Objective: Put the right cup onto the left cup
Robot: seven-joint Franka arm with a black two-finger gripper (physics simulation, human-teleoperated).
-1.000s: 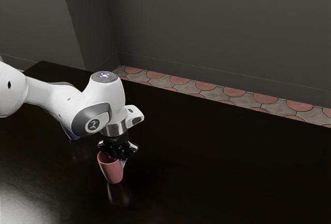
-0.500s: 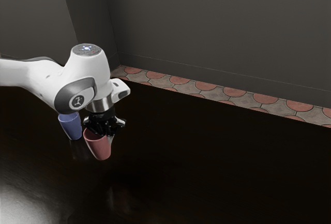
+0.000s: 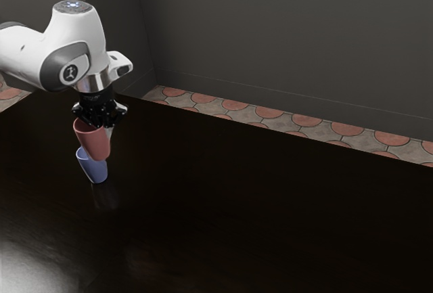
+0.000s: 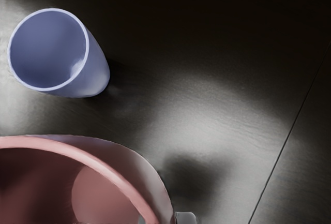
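Observation:
My gripper (image 3: 101, 125) is shut on the wall of the pink cup (image 3: 93, 140), gripping it near the rim and holding it up off the table in the exterior view. Just below it in that view, the blue cup (image 3: 94, 170) stands upright on the table, its rim partly covered by the pink cup. The wrist view has the pink cup (image 4: 106, 195) large and close under my hand. There the blue cup (image 4: 93, 74) appears open end up, apart from the pink one.
The dark, glossy table (image 3: 270, 212) extends toward the exterior view's right. Beyond its far edge lie a strip of patterned floor tiles (image 3: 298, 122) and a grey wall (image 3: 284, 36).
My gripper has risen with the pink cup and travelled toward the exterior view's left, over to the blue cup. The blue cup, mostly hidden behind the arm at first, is now in view.

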